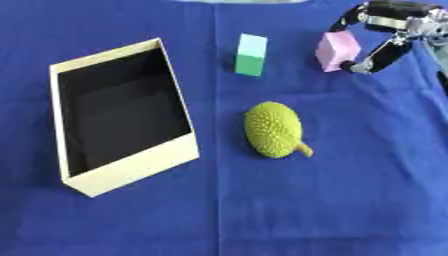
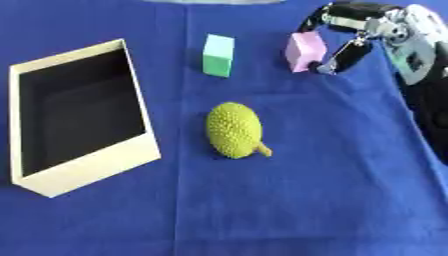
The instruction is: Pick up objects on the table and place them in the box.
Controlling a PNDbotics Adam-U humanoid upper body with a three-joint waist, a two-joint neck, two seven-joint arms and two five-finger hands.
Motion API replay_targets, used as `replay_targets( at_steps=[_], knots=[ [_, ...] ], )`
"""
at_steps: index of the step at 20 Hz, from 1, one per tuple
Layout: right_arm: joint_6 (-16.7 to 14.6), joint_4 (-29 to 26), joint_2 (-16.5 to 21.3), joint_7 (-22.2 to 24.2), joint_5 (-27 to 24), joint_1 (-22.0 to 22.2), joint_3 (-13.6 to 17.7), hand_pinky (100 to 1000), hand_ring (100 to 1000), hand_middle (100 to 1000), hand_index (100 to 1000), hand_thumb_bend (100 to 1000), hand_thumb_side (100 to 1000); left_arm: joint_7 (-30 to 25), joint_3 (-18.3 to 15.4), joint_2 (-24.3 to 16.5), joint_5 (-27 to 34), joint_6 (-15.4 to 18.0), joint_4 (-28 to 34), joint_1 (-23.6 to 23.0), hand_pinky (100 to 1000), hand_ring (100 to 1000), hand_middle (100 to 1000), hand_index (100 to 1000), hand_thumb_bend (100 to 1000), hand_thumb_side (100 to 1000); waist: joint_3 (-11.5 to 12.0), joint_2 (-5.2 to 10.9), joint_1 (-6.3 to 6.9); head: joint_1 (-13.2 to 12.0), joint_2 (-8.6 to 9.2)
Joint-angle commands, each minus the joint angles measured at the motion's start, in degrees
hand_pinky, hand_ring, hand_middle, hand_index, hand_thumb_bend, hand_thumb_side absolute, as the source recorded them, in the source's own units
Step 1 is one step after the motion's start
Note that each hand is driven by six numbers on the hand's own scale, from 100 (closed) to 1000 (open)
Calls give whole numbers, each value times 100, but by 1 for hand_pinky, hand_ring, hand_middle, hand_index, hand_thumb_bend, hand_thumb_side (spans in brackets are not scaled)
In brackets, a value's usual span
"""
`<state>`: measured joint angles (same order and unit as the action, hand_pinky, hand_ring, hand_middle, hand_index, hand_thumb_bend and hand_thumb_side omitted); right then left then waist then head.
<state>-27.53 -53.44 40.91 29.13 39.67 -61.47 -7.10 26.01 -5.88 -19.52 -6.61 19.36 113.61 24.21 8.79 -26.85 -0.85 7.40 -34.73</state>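
Right hand (image 1: pixel 385 37) at upper right, reaching in from the top right corner, black with silver joints. Fingers (image 1: pixel 348 21) curled over the top of a pink block (image 1: pixel 336 50), thumb (image 1: pixel 378 56) pressed against its right side, so closed on the block in a pinch. Block tilted slightly, its lower edge at or just above the blue cloth (image 1: pixel 350 200); cannot tell whether lifted or resting. Forearm visible down the right edge of the right eye view.

Left hand nowhere in either view.

Just left of the pink block, apart from it, a green block (image 1: pixel 251 55), upright, paler mint on its upper half and darker green on its lower half. Untouched by the hand.

Below both blocks, near the middle of the cloth, a yellow-green spiky fruit (image 1: pixel 274 129), oval, lying on its side with a short stub of stem pointing to lower right. Well apart from the hand and from both blocks.

On the left side, a cream box (image 1: pixel 131 170) with a dark inside, open at the top, set askew so that its long sides run from upper right to lower left. Nothing seen inside it. Well apart from the hand, with the green block and the fruit lying between box and pink block.

Along the far edge, a strip of pale surface beyond the cloth.
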Motion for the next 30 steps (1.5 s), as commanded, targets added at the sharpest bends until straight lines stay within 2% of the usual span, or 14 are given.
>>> replay_targets(
  at_steps=[1,6,8,12,15,18,22,25,30],
  knots=[
    [129,-137,104,-64,-163,-109,60,847,777,319,558,213,100,-18,-24,-96,8,-17,99,25,691,821,754,812,160,704,-8,163,-4,0,9],
    [333,-595,143,-174,-570,-139,95,832,734,284,524,173,100,-11,-28,-101,2,-29,99,-1,692,821,755,812,165,700,-13,211,-27,-23,-39],
    [426,-1036,181,-163,-786,-179,65,829,710,280,521,164,100,-3,-32,-109,-5,-26,99,-13,692,820,754,812,167,699,-14,235,-38,-21,-60],
    [760,-1993,41,17,-1108,-408,-142,813,630,287,531,215,100,16,-33,-112,-18,-10,99,-13,695,819,754,813,175,689,-21,313,-45,-8,-129],
    [840,-2485,-378,230,-1058,-716,-421,813,615,291,535,216,100,29,-21,-94,-28,9,99,18,697,818,754,814,183,679,-1,401,-37,54,-196],
    [898,-2693,-935,404,-974,-962,-607,812,606,293,537,223,100,48,-1,-63,-24,50,99,78,700,815,753,815,198,664,57,498,-44,143,-271],
    [947,-2670,-1612,509,-832,-1122,-735,808,594,282,524,190,100,133,28,-47,-38,215,99,267,709,806,749,816,234,624,180,613,-82,307,-358],
    [970,-2639,-2060,539,-699,-1184,-790,810,594,281,523,198,100,224,68,-72,-93,411,99,507,717,797,745,817,265,588,291,701,-96,440,-479],
    [965,-2366,-2633,520,-273,-1164,-887,805,590,279,520,196,100,277,156,-151,-174,571,99,719,723,792,743,819,279,570,452,808,-96,594,-632]
  ],
)
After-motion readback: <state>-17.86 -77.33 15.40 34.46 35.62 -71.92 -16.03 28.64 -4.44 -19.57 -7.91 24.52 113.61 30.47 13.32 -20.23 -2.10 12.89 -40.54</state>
